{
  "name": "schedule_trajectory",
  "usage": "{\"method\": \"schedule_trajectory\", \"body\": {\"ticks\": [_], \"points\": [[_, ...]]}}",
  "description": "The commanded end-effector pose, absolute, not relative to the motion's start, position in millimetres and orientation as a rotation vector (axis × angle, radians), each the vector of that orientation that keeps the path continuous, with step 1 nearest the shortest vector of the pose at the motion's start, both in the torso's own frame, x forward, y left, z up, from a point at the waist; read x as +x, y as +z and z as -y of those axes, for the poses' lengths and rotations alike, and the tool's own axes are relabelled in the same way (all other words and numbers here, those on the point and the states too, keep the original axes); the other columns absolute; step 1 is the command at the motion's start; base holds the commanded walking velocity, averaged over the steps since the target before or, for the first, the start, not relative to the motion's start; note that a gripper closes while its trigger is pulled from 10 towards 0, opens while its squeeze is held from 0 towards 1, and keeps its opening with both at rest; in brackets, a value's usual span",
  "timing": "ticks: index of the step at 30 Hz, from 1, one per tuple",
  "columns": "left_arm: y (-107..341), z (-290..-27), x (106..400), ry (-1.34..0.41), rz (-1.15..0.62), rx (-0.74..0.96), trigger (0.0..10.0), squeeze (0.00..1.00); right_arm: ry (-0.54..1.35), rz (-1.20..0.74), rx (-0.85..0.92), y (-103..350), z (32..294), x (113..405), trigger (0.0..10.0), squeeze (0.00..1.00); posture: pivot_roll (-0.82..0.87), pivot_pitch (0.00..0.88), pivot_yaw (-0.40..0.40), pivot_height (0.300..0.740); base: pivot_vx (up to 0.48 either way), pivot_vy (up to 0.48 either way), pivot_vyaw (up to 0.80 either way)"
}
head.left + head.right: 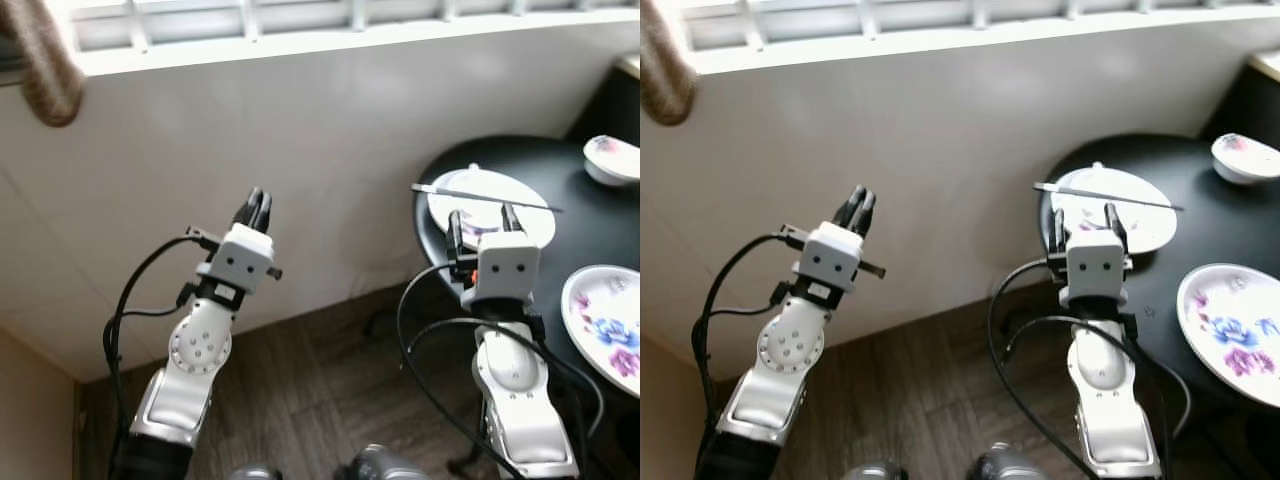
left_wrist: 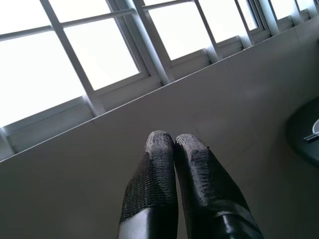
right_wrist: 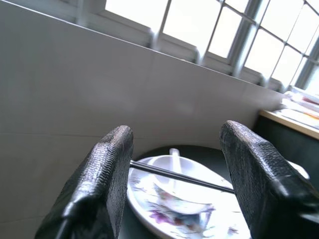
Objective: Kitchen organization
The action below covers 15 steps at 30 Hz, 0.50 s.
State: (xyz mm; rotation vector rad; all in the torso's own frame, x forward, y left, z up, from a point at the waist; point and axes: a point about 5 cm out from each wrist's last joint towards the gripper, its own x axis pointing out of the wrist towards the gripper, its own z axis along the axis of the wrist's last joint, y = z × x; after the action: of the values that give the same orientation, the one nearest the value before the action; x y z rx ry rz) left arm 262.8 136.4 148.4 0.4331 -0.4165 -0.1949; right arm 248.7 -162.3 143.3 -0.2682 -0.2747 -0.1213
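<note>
The right gripper (image 1: 482, 219), ribbed black fingers spread apart, is hovering just short of a round floral plate (image 1: 535, 222) bearing slim chopsticks (image 1: 487, 197); the left gripper (image 1: 259, 205), fingers pressed together, is pointing at the smooth white wall (image 1: 300, 150).

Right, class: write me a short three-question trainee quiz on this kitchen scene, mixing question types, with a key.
1. True or false: the right claw is open.
2. What lies across the plate nearest the right claw?
A chopsticks
B knife
C towel
3. Fill in: the left claw points at the white ____.

Key:
1. True.
2. A: chopsticks rest across it.
3. Wall; its fingers are shut.
</note>
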Motion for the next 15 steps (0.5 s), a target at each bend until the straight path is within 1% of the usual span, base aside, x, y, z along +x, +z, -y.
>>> {"method": "schedule_trajectory", "body": {"ticks": [1,6,12,15], "points": [[151.1,-129.0,261.8,-0.218,0.439,0.417,10.0,0.0,-0.157,0.238,-0.298,138.3,170.4,248.9,10.0,0.0,0.11,0.0,-0.006,0.74,0.0,0.0,-0.8],[149.9,-128.5,262.0,-0.219,0.433,0.419,10.0,0.0,-0.156,0.208,-0.295,133.8,171.2,249.3,10.0,0.0,0.11,0.0,-0.008,0.74,0.0,0.0,-0.8],[149.0,-128.3,262.3,-0.222,0.426,0.411,10.0,0.0,-0.163,0.132,-0.301,123.3,174.1,249.9,10.0,0.0,0.11,0.0,-0.009,0.74,0.0,0.0,0.0],[148.3,-128.1,262.2,-0.225,0.423,0.409,10.0,0.0,-0.132,0.084,-0.32,116.1,172.3,250.6,10.0,0.0,0.11,0.0,-0.008,0.74,0.0,0.0,0.0]]}}
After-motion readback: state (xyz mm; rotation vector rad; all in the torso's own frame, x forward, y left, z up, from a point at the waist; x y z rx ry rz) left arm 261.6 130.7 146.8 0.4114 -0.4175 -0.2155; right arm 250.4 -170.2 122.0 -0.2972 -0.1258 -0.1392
